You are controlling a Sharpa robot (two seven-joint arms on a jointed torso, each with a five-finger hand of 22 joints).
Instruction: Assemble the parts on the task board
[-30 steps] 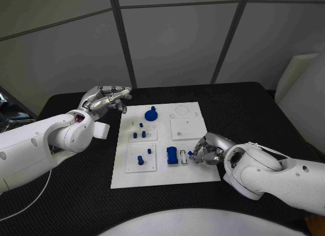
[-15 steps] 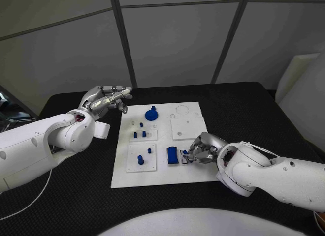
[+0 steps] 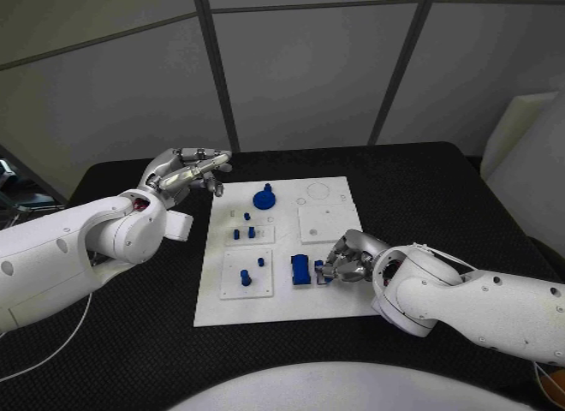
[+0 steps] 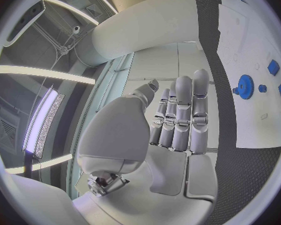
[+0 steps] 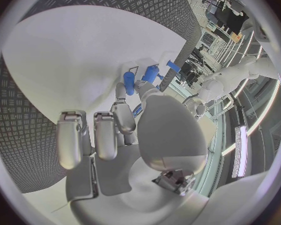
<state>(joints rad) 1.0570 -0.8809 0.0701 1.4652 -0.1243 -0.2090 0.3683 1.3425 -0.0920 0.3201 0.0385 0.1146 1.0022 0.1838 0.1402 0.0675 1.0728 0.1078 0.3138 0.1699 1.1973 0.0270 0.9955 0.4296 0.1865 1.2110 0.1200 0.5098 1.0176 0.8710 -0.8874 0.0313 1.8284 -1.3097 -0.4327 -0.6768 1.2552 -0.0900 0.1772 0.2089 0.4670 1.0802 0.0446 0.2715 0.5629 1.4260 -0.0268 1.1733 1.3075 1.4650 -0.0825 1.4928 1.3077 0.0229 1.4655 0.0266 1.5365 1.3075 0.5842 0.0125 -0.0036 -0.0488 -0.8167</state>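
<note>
Setting, as I see it from my station: a robotics lab or test cell. Evidence: a black table (image 3: 134, 342) with a textured mat surface, enclosed behind by grey partition panels (image 3: 307, 68) in dark frames; long strip ceiling lights (image 4: 40, 120) overhead; a white task board (image 3: 282, 300) laid out as a fixed test fixture. In my right wrist view, another white robot figure (image 5: 231, 80) stands among equipment across the room.

One white task board (image 3: 287, 301), about seven blue parts (image 3: 263, 199) on it, two robot hands (image 3: 338, 261).
</note>
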